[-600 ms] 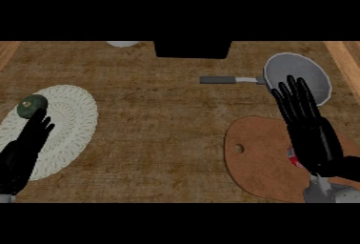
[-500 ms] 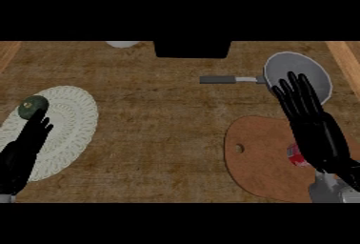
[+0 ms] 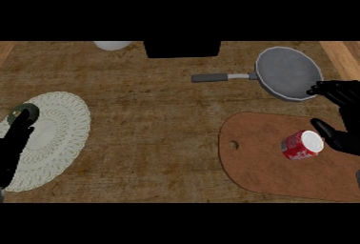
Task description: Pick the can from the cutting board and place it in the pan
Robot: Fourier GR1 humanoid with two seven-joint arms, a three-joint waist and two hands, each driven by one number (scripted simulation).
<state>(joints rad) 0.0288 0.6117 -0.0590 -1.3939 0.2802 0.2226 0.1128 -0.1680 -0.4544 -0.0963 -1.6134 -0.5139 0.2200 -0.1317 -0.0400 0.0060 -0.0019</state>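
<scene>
A red can [image 3: 301,146] with a white top stands upright on the brown cutting board [image 3: 260,162] at the lower right. My right hand [image 3: 346,118] comes in from the right edge, open, its thumb just right of the can and its fingers spread up toward the pan. I cannot tell whether the thumb touches the can. The grey pan [image 3: 288,74] sits behind the board, its handle [image 3: 221,77] pointing left. At the left edge my left hand [image 3: 15,143] rests open on a white placemat [image 3: 60,138].
A small dark green round thing [image 3: 26,110] lies on the placemat by my left fingertips. A black block [image 3: 181,48] and a white bowl [image 3: 112,45] stand at the counter's far edge. Bare wooden counter [image 3: 155,124] lies between placemat and board.
My right hand has moved to the right, and the red can it covered now shows. The left hand has stayed put.
</scene>
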